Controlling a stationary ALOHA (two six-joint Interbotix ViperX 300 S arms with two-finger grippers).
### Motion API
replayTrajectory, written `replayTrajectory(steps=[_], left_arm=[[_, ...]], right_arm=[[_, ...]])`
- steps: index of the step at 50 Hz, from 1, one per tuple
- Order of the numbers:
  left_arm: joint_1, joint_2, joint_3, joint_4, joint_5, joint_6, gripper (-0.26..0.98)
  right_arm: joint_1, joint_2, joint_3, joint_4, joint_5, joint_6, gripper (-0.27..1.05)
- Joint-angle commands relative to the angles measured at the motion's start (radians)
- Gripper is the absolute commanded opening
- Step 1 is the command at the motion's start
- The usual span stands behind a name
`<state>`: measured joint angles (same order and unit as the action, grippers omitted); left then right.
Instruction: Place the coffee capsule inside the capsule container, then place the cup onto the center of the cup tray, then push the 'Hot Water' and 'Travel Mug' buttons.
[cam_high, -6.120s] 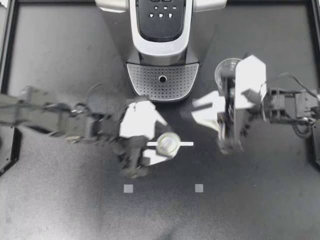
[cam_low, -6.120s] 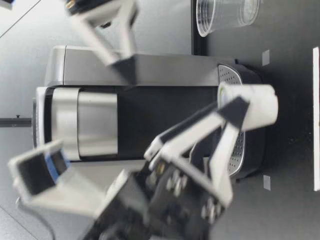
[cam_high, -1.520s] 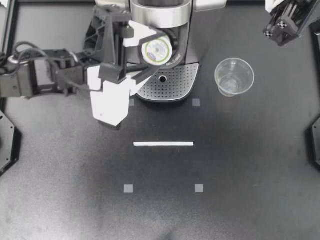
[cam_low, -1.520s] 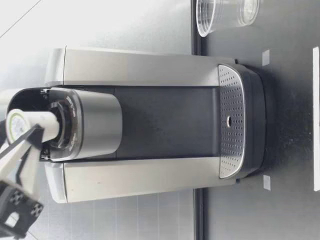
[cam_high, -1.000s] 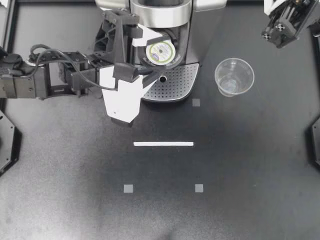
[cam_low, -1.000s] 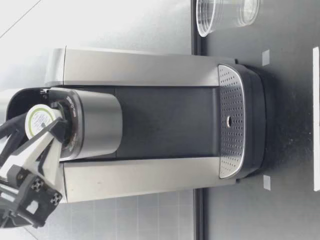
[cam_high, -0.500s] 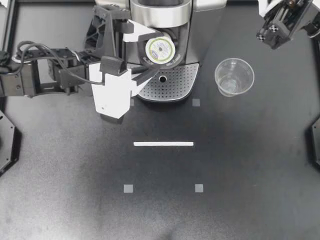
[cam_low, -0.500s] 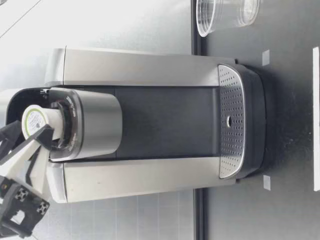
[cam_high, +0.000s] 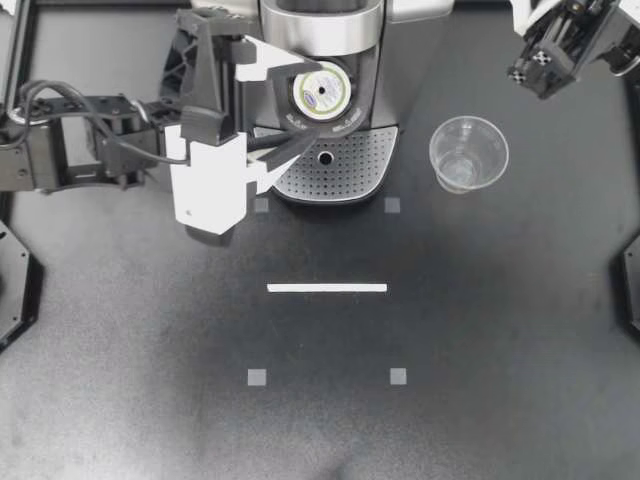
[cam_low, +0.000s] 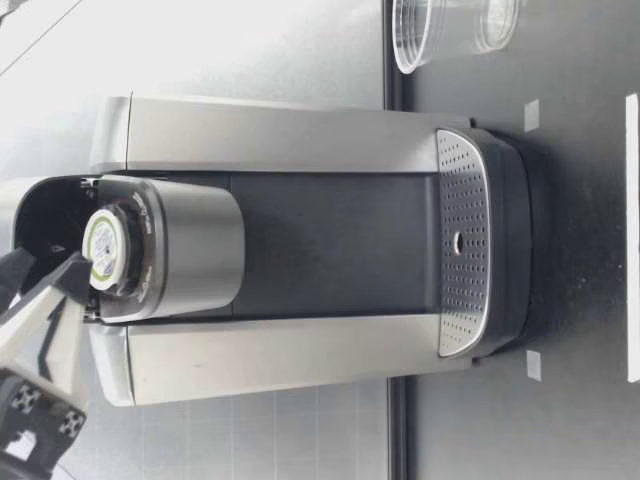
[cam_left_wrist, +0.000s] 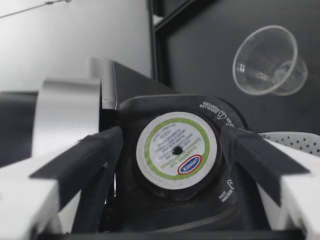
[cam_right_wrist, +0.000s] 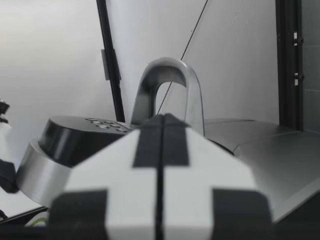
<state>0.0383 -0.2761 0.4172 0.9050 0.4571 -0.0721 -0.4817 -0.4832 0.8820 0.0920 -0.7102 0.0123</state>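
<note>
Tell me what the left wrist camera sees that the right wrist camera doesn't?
Only the left wrist view shows the clear plastic cup and the whole round white capsule with a green-ringed lid, seated in the black capsule holder between the open fingers of my left gripper. Only the right wrist view shows my right gripper shut, the curved silver handle and the black button panel. Both show the silver coffee machine.

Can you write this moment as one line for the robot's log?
capsule: in capsule container | left gripper: open, straddling it | right gripper: shut, empty | cup: on table, off cup tray
</note>
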Motion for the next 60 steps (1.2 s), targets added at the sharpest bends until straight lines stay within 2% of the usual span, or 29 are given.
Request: replayTrajectory(steps=[1,8,14,32,45,53,60], left_arm=[[-0.031,-0.040,-0.011,0.005,-0.006,-0.008,0.74],[-0.084,-0.094,0.018,0.003,-0.006,-0.066,0.73],[-0.121,-0.144,0.074,0.003,-0.035,-0.166,0.73],[-0.123,-0.364,0.344,0.002,-0.322,-0.583,0.71],[-0.123,-0.486,0.494,-0.006,-0.420,-0.693,0.46],[-0.123,-0.506,0.526,-0.018,-0.440,-0.695,0.32],[-0.123,-0.505,0.529,-0.021,-0.440,-0.695,0.31]], right_arm=[[0.005,0.005,-0.031,0.000,-0.014,0.000,0.02],[0.003,0.037,-0.069,0.003,-0.021,-0.003,0.02],[-0.025,0.067,-0.112,0.021,-0.023,-0.005,0.02],[-0.129,0.166,-0.270,0.032,0.106,-0.008,0.02],[-0.141,0.242,-0.376,0.014,0.187,-0.009,0.02],[-0.141,0.282,-0.419,0.014,0.219,-0.005,0.02],[-0.133,0.307,-0.442,0.014,0.241,-0.002,0.02]])
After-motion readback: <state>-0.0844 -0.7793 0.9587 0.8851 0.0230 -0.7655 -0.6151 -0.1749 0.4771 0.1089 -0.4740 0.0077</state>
